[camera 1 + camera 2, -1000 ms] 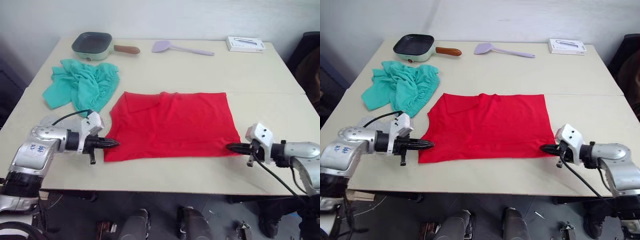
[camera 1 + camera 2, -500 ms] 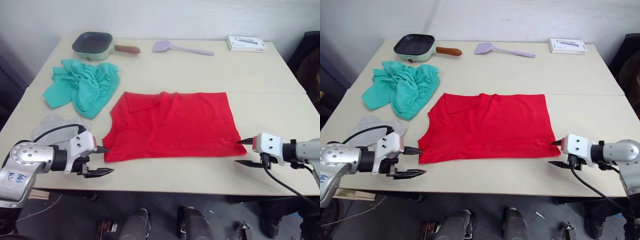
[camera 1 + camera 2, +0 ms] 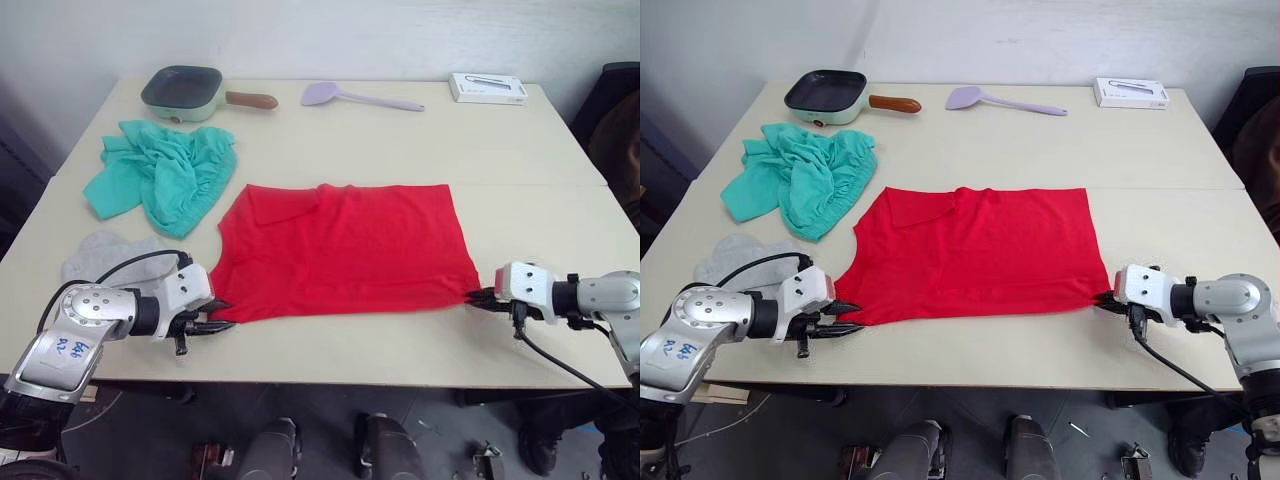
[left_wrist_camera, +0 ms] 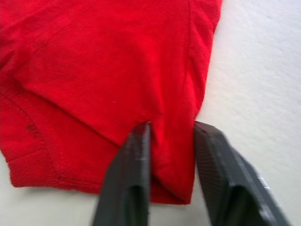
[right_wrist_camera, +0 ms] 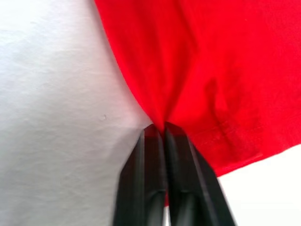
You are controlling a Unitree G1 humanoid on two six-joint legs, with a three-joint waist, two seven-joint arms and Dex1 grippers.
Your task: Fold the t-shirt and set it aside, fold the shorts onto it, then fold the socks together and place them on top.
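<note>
While the left gripper straddles the near-left hem corner of the flat bright red cloth t-shirt, fingers parted around the fabric, the right gripper is pinched tight on the near-right corner. Half a second ago both stood spread, off the cloth. Crumpled teal-green thin shorts lie beyond the t-shirt's left side; light-grey knit socks left of it.

Head pair looking down over the table; two wrist cameras held close to the cloth.

The whole cream-coloured tabletop is taken in from above and behind the arms by both eye views, the same scene being shared with a slight sideways offset. The near corners of the bright red cloth t-shirt are seen from very close by each wrist camera, along its own black fingers.
</note>
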